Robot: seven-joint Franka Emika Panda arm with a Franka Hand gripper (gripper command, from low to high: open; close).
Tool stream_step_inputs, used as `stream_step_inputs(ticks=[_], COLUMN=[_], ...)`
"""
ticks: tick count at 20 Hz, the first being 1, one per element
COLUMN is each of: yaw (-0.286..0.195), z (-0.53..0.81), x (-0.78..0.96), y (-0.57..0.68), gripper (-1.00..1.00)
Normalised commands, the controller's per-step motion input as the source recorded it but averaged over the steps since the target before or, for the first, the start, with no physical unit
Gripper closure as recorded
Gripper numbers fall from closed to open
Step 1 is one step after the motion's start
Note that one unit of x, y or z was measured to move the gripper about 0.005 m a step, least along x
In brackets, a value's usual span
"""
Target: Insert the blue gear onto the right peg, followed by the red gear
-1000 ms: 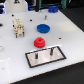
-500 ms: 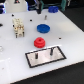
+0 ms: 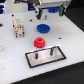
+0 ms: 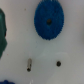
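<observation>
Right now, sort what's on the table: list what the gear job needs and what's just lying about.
Needed for the job:
- blue gear
- red gear
- right peg on the grey base plate
- gripper, above the blue gear

Just lying about:
- pale blocky object at the exterior view's left
- the plate's other peg

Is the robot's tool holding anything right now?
No, nothing is held. The blue gear and the red gear both lie on the white table, and the tool hangs above the blue one.
</observation>
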Motion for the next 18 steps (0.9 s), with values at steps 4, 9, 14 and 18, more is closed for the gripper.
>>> stream_step_inputs(ticks=[4,9,14,18], yaw=[0.0,0.0,0.0,0.0], z=[-0.5,-0.44,-0.42,-0.37], x=[-0.29,-0.26,-0.22,-0.27], y=[0.07,0.01,0.0,-0.01], gripper=[-1.0,-1.0,-1.0,-1.0])
